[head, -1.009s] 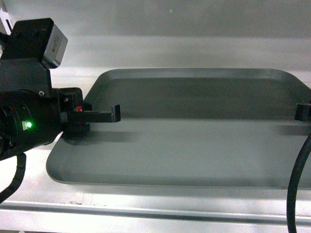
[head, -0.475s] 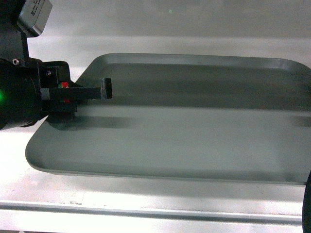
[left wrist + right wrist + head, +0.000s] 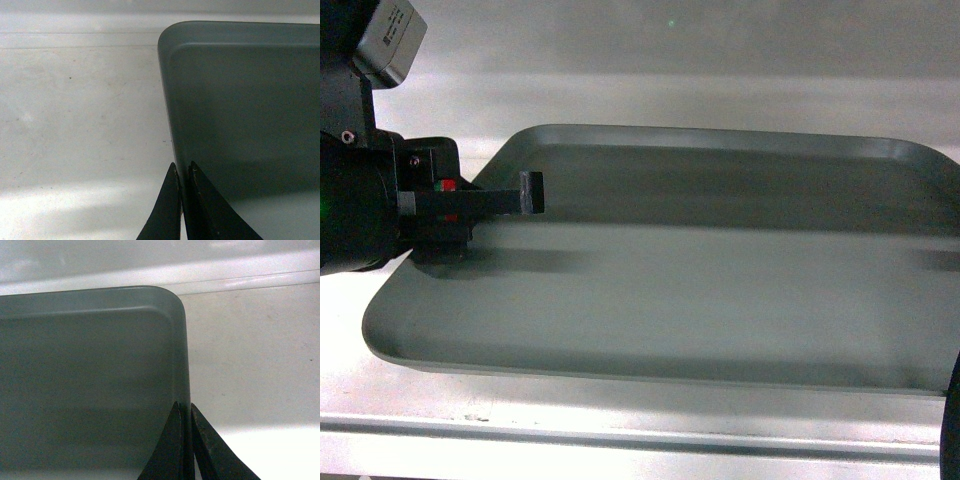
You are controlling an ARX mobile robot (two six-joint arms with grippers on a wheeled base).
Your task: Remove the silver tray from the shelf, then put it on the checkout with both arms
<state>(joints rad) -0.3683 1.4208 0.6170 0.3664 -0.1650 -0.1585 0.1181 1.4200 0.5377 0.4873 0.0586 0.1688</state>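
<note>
Head view: the tray [image 3: 700,260] lies over the white shelf [image 3: 620,430], its near rim just behind the shelf's lipped front edge, its right end running out of frame. The left gripper [image 3: 470,205] sits at the tray's left rim, one finger reaching in over the tray floor; the right gripper is not visible here — only a dark cable edge at the lower right corner. Whether the tray is clear of the board cannot be told from this view. Left wrist view: the left gripper [image 3: 182,172] has its two fingers pinched on the tray [image 3: 245,120] rim, one outside and one inside, with the rim edge running between them; the shelf [image 3: 80,125] lies beside it. Right wrist view: the right gripper [image 3: 184,412] is likewise clamped on the opposite rim of the tray [image 3: 90,375], fingers astride the edge, with the shelf [image 3: 250,355] to its right. Judgement: the step in hand is drawing the tray off the shelf with both arms. To do it well, both arms should move together at one rate and one height, so the tray is neither twisted nor stretched between the pinches. The grips are narrow — on a sloping rim — so slippage is the main risk; keep the tray level, lift it clear of the front lip, and avoid sudden starts.
</note>
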